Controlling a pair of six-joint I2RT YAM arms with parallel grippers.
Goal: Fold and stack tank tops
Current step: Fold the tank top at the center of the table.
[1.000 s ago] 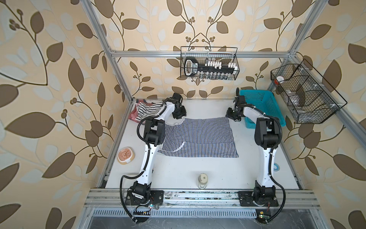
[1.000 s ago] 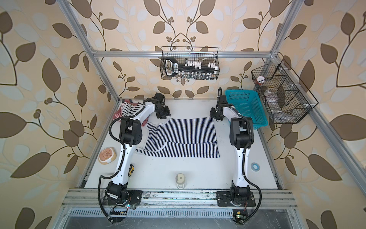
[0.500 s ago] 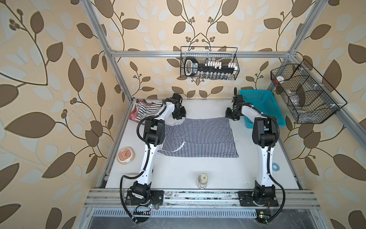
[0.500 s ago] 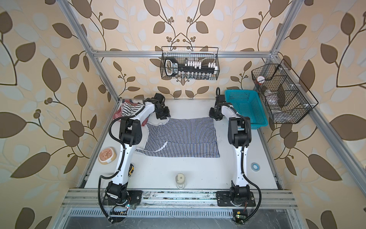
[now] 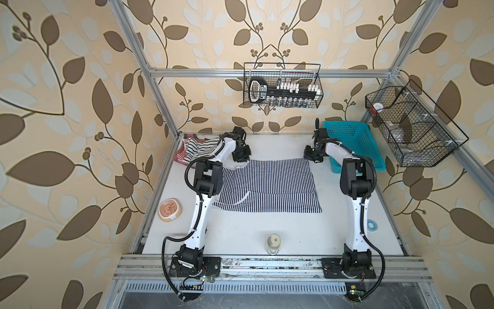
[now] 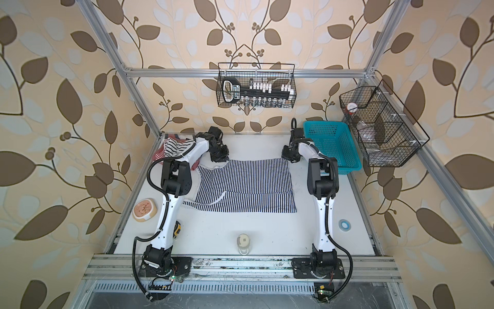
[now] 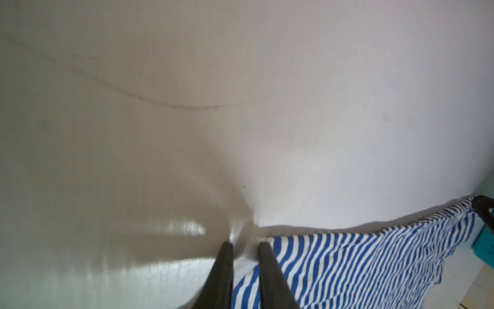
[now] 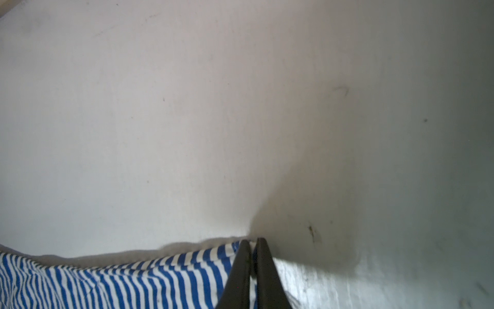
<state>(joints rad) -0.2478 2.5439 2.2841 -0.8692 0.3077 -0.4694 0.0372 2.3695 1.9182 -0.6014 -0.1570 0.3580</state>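
Right end effector [image 8: 251,241] clamped on navy-striped tank top [image 8: 120,281] corner. Left end effector [image 7: 245,244] straddles its other far corner, narrow gap; grip undetermined.

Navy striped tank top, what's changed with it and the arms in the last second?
At its far corners the right gripper pinched shut on the navy striped tank top, and the left gripper closed most of the way around it. The top lies where it did; the pile of other tops and blue basket haven't moved.
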